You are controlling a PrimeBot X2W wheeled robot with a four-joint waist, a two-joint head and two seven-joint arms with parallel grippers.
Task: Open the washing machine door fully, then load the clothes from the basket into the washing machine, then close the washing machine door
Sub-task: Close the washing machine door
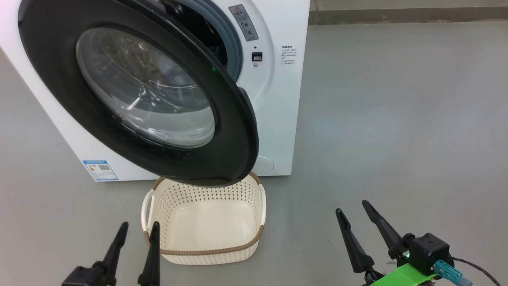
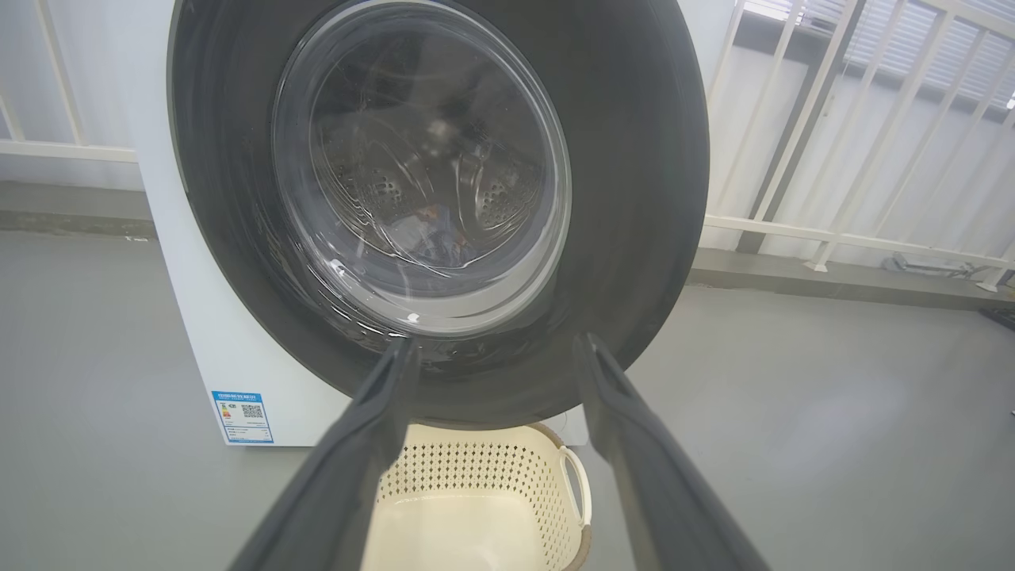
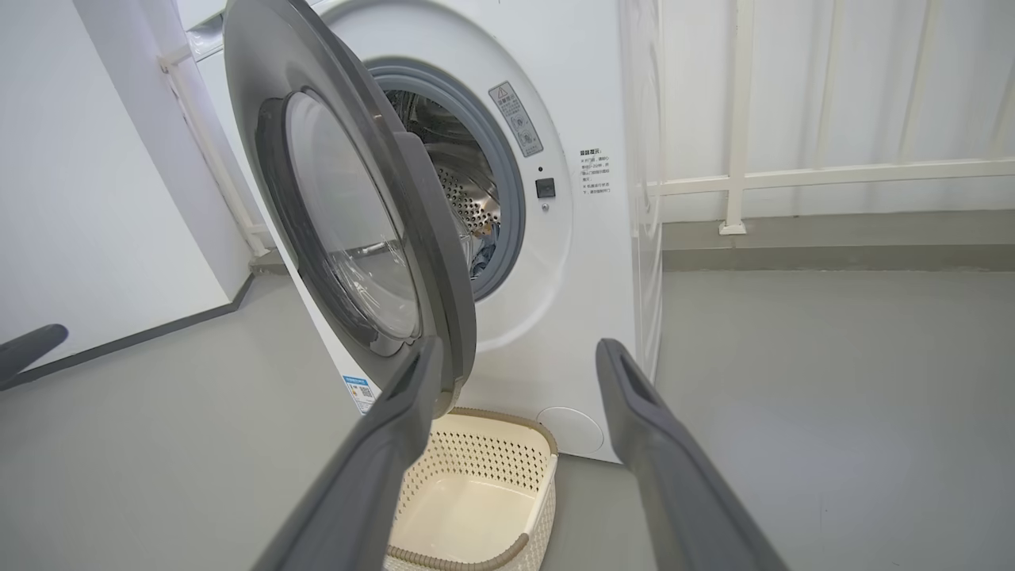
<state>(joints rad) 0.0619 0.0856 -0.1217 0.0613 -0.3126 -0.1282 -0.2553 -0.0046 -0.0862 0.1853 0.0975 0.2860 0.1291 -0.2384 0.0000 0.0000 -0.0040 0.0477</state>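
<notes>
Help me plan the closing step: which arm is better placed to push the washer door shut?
Left, probably: the left claw, open, squarely faces the washing machine door, ready to push; the right claw stands off to the side, seeing that door nearly edge-on. The basket is empty.

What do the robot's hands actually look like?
The left gripper and right gripper each have two long, matt black fingers tapering to points. Behind the right one sits a black block on a bright green bracket, with a blue plug and a thin dark cable.
</notes>
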